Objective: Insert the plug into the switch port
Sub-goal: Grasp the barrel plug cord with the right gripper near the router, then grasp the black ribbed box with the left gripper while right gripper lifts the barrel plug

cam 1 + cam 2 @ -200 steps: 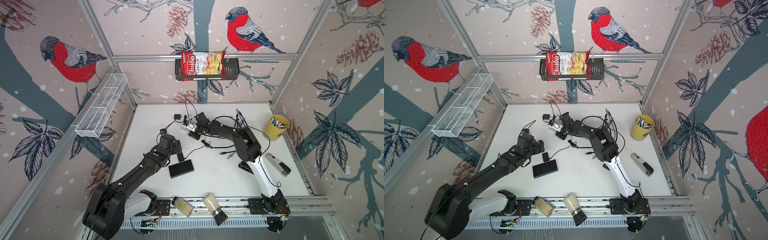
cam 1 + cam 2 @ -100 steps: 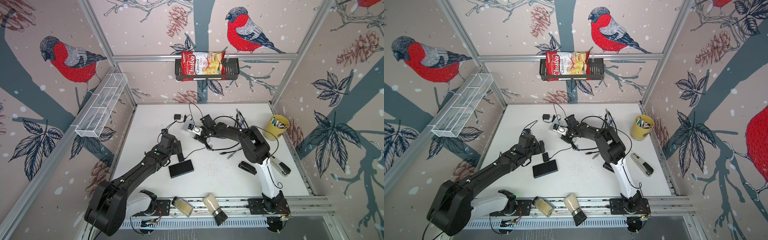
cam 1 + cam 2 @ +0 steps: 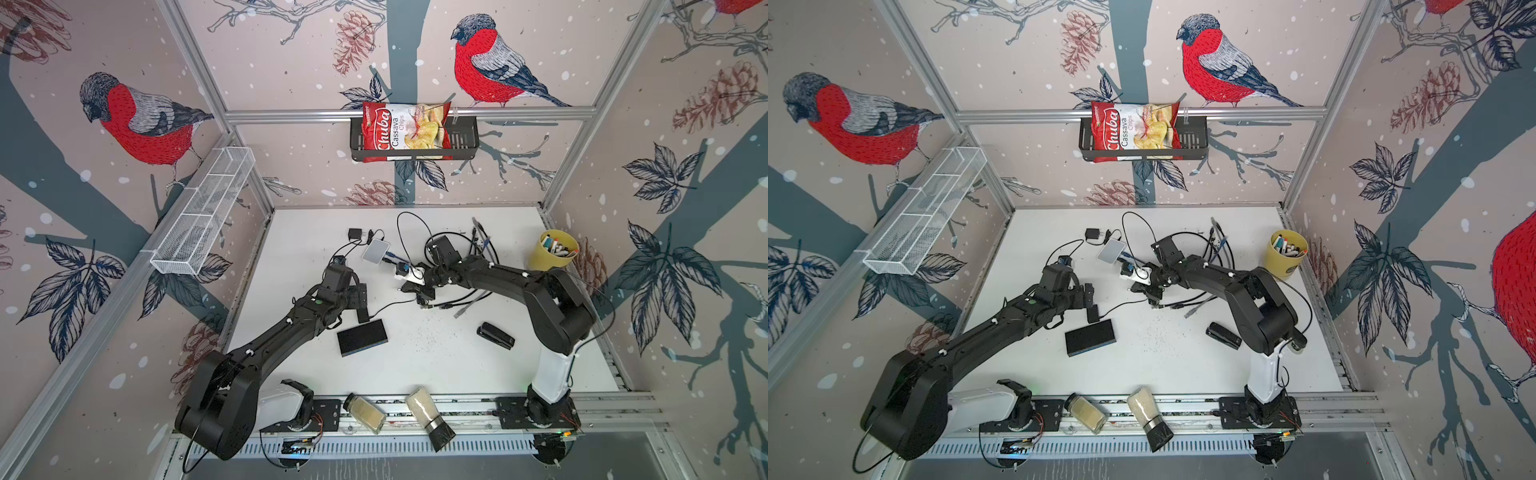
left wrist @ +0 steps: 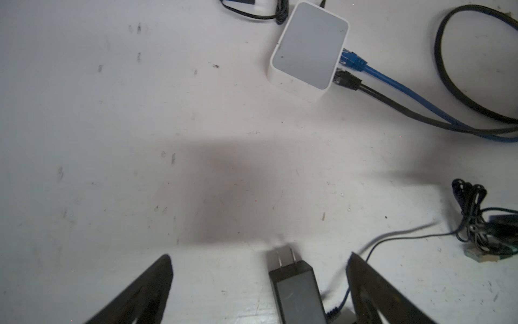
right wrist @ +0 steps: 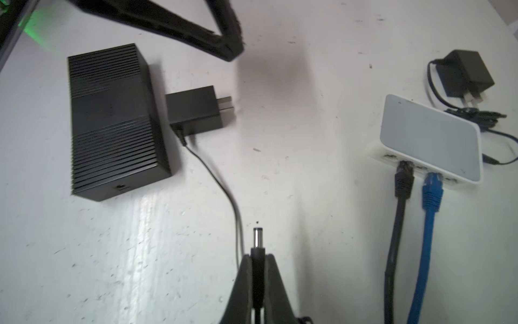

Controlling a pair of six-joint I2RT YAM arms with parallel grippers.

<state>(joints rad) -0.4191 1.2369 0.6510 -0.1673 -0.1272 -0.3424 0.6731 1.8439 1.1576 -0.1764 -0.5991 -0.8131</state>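
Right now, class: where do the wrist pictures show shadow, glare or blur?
Left wrist view: a broad soft shadow crosses the table. Right wrist view: a pale glare streak on the table near the barrel plug; green light tints one corner.

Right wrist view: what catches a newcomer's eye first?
The barrel plug, clamped in the shut right gripper, metal tip pointing out over the table. Beyond it, a white box takes a black cable and a blue cable side by side; a black ribbed box lies apart from it.
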